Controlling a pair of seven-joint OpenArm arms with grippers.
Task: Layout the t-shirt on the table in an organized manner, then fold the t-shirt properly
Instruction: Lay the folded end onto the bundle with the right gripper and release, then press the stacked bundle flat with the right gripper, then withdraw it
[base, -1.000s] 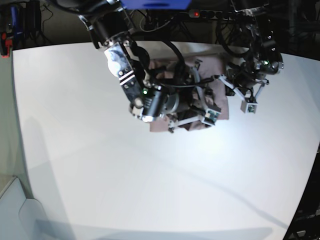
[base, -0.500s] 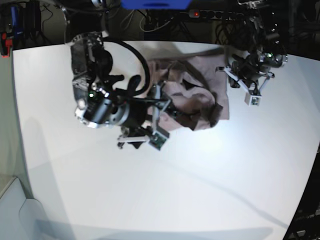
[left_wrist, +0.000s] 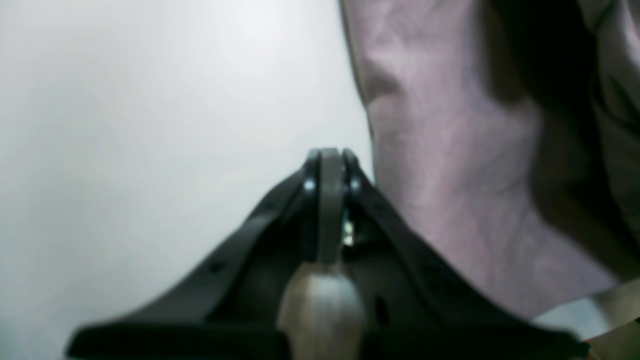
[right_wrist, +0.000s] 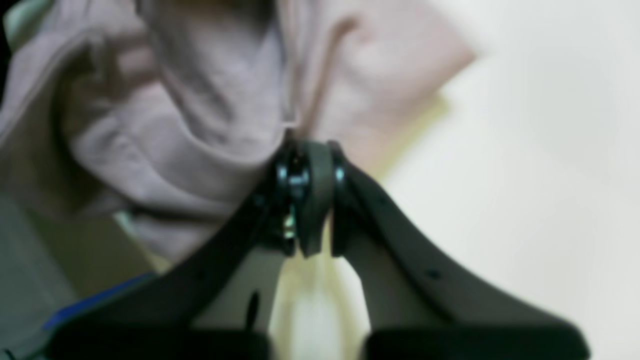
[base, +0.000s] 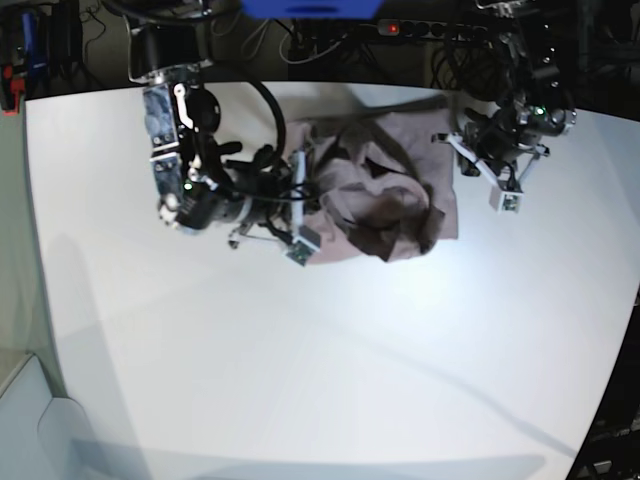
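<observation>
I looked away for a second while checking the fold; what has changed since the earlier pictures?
The right gripper swung off the t-shirt to its edge on the base view's left, and its jaws closed there. The left gripper stayed shut beside the shirt's opposite edge.

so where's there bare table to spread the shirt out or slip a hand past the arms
The widest bare stretch of the table lies in front of the crumpled t-shirt, toward the near curved edge. The far-left corner behind the right gripper is also free. It is crowded around the shirt: the right gripper sits at its left edge and the left gripper at its right.
</observation>
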